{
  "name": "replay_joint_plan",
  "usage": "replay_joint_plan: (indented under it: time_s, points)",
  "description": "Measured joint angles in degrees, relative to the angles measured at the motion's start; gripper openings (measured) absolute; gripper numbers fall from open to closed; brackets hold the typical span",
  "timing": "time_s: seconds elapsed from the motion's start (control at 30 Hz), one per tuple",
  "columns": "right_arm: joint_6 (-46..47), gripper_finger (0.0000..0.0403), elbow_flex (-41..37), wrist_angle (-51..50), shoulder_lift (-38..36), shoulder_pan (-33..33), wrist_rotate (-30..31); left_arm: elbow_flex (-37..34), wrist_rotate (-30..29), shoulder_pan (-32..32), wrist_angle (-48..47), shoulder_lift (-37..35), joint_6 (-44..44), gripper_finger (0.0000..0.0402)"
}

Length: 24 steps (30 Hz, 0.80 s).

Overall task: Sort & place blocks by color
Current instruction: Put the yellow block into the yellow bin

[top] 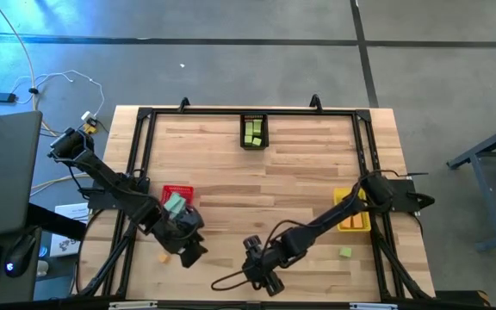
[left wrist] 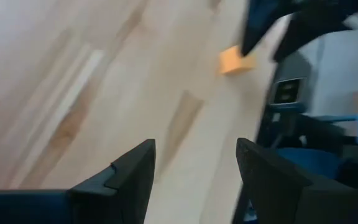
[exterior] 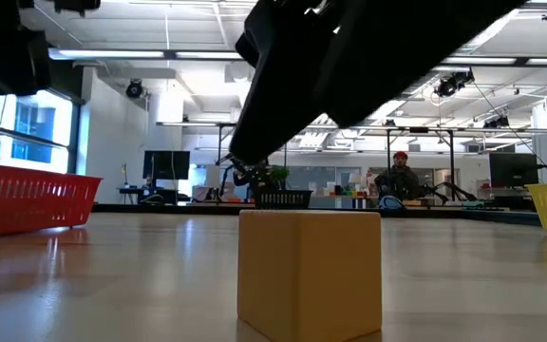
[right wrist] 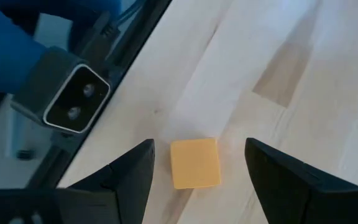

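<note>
— Why was the right gripper point(right wrist: 197, 165) held released?
— It was poised above the small orange cube point(right wrist: 195, 163) on the wooden bench point(top: 300, 189), for grasping.
— And the left gripper point(left wrist: 194, 163)?
— Released too, empty, near the red bin point(top: 169, 190).

No words, numbers, labels or signs can be read anywhere in these pictures, not on the blocks, the bins or the wooden table.

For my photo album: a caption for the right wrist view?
Open right pincer poised over an orange block on the wooden table.
</note>
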Motion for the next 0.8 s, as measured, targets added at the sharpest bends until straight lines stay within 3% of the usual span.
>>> replay_joint_plan:
  time_s: [0.47, 0.8]
  points:
    - [-0.6, 0.0236, 0.0, 0.3, 2.6, 1.4, 4.1, 0.0, -1.9, -0.4, 4.6, 0.0, 3.1, 0.0211]
    - [0.6, 0.0227, 0.0, 1.2, 3.2, 0.6, 2.6, 0.0, -1.9, -0.4, 4.5, 0.0, 5.9, 0.0211]
